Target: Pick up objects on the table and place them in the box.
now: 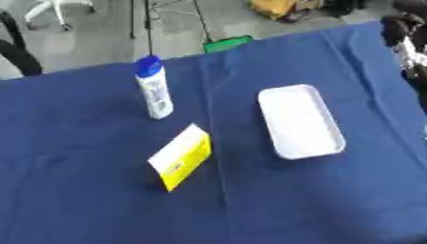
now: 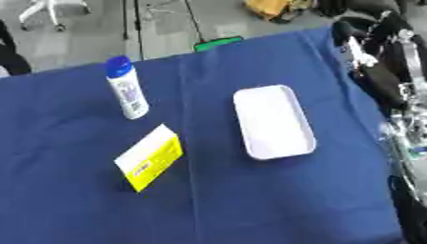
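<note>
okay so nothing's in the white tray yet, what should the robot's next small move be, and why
Probably reach the right arm toward the yellow and white box. It lies just left of the white tray, closer to it than the upright blue-capped bottle. Both items sit untouched on the blue tablecloth, and the right hand is visible at the right edge.

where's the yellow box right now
The yellow box lies on the blue cloth near the middle, just in front of the bottle and left of the white tray.
</note>
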